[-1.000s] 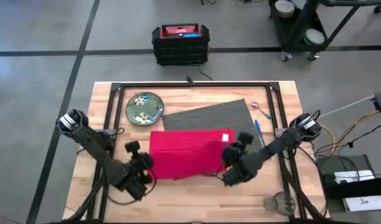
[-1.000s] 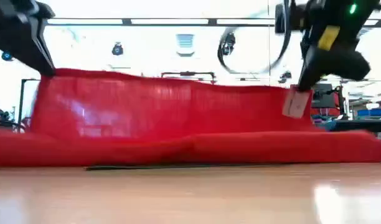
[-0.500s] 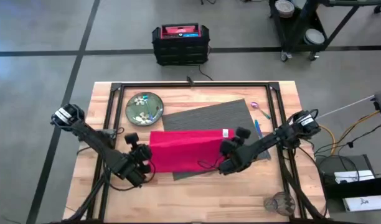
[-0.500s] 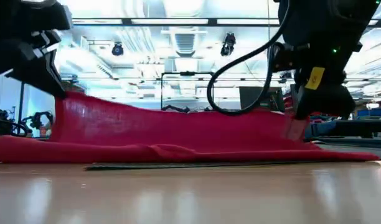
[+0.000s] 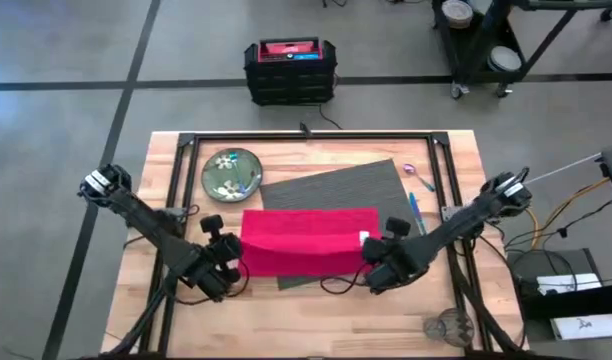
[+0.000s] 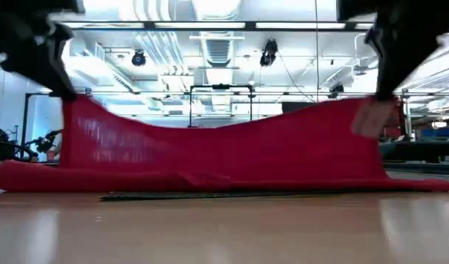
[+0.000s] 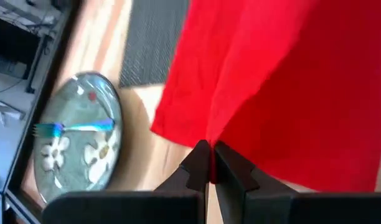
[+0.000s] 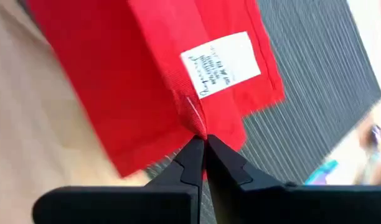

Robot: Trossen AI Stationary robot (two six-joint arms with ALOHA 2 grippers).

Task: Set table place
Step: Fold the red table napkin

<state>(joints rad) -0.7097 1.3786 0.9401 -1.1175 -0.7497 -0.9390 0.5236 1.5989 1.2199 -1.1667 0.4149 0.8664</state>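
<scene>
The red napkin lies folded on the near part of the dark grey ribbed placemat. Its lower fold rests on the mat, and its upper layer is held up at both ends. My left gripper is shut on the left corner of the napkin's upper layer. My right gripper is shut on the right corner of that layer, by the white label. The green flower plate stands at the far left, with a blue utensil on it. My left gripper pinches the upper layer's left corner between its two shut fingertips. That corner is lifted, and the cloth hangs from it down to the mat. My right gripper pinches the napkin's edge just beside the white label, between its two fingertips. This corner is raised too, and the top edge sags between the two holds.
Blue and purple utensils lie on the wood at the placemat's right. A clear glass stands at the table's near right corner. A black and red case sits on the floor beyond the far edge.
Both grippers have carried the napkin's raised edge a little toward the far edge and dipped lower. My right gripper has then gone back up and toward the table's right edge. The napkin now covers less depth on the mat, and its top edge sags in the middle.
</scene>
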